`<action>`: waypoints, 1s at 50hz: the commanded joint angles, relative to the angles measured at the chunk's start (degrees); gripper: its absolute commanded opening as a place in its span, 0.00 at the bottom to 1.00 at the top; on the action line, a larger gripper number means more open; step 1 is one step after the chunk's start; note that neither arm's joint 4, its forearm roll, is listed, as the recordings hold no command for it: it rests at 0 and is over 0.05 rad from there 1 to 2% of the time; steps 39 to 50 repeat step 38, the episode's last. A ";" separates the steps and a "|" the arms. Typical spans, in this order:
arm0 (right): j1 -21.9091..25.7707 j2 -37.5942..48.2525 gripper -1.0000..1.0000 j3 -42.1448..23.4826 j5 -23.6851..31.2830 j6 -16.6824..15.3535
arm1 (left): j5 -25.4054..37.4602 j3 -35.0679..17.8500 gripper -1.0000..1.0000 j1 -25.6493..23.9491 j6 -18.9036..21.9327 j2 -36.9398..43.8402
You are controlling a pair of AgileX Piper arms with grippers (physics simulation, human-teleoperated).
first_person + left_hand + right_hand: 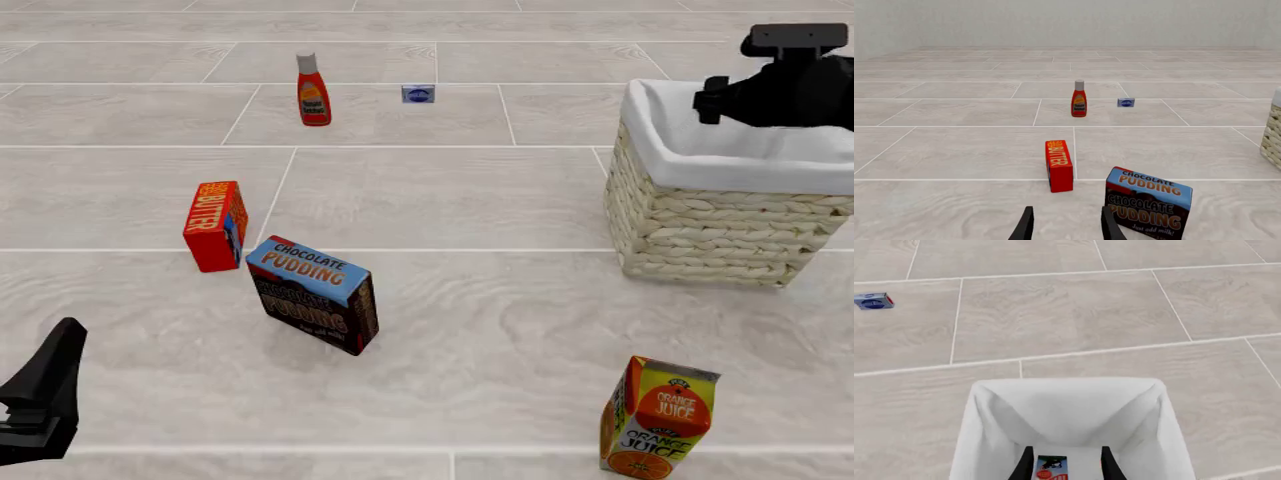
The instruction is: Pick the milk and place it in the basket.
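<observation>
**Milk carton in the basket, below my open right fingers**

My right gripper (1064,467) hangs over the basket (707,225), which stands at the right side of the tiled surface in the front view. Through my right wrist camera I look straight down into the white cloth lining (1067,415), and the milk (1049,469) lies on the basket's floor, below my two dark fingers (1025,467), its red panel showing. The fingers are wide open above the carton; the pads do not press on it. In the front view my right arm (787,85) is a dark shape over the basket's far rim, and the milk itself is hidden there.

My left gripper (1066,225) is low at the near left, fingers parted with nothing between them. Ahead of it stand the red butter box (1059,165) and, just beside it, the tilted chocolate pudding box (1147,202). Farther off are the ketchup bottle (1079,99) and a small blue and white box (1125,102), near each other. The orange juice carton (658,418) stands upright at the near right, well apart from the basket.
</observation>
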 commanded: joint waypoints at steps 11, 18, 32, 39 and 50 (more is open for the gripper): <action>1.34 -14.70 1.00 13.19 -5.79 0.05 | 0.01 0.00 1.00 0.00 -0.01 0.00; 2.01 -18.18 1.00 16.52 -7.55 0.50 | 0.00 0.00 1.00 0.00 0.00 0.00; 3.55 -24.94 1.00 25.28 -12.87 1.13 | 0.00 0.00 1.00 0.00 -0.01 0.00; 4.33 -27.67 1.00 27.41 -14.08 1.57 | -0.01 0.00 1.00 0.00 0.01 0.00; 4.33 -27.67 1.00 27.41 -14.08 1.57 | -0.01 0.00 1.00 0.00 0.01 0.00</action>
